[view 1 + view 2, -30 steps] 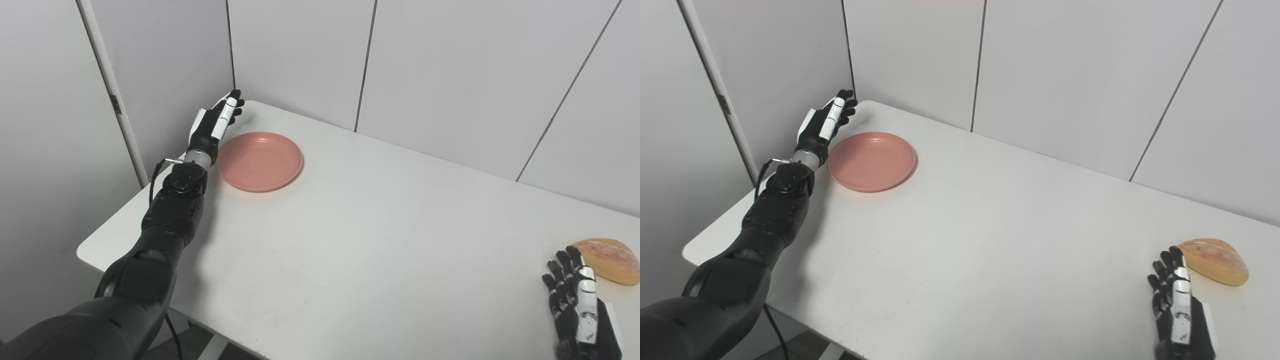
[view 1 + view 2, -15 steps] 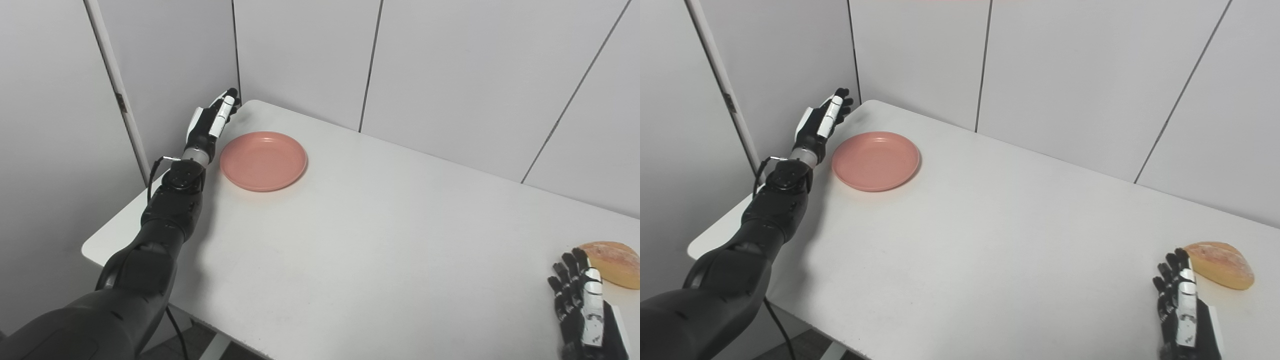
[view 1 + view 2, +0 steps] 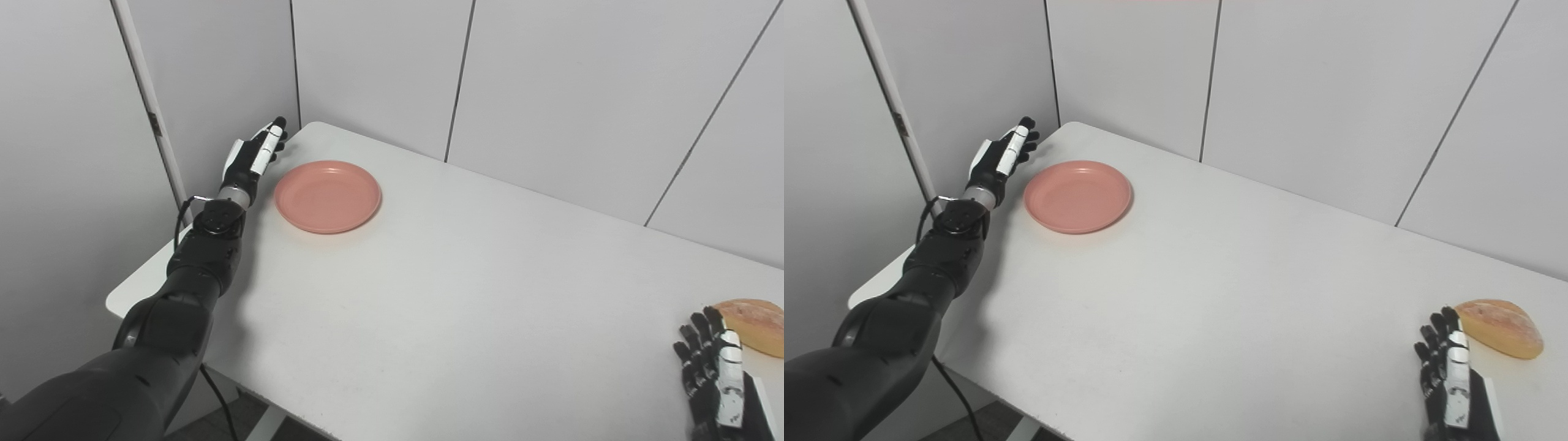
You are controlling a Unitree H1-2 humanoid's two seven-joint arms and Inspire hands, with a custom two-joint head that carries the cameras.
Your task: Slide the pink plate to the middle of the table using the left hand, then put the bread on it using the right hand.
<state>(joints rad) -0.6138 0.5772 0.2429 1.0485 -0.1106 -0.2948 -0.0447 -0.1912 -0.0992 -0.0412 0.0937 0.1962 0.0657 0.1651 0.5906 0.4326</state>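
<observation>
Pink plate (image 3: 327,196) lay near the far left corner of the white bench (image 3: 465,294), beside the empty, open left hand (image 3: 252,156). Bread (image 3: 1499,327) sat just beyond the right hand (image 3: 1454,386), its fingers spread.

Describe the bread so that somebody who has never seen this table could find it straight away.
Start at the white table and follow its far edge to the right end. There, just beyond the fingertips of the right hand, lies the bread. It is a golden-brown, dome-topped half loaf, the only food in view, far across from the round pink plate near the left hand.
</observation>
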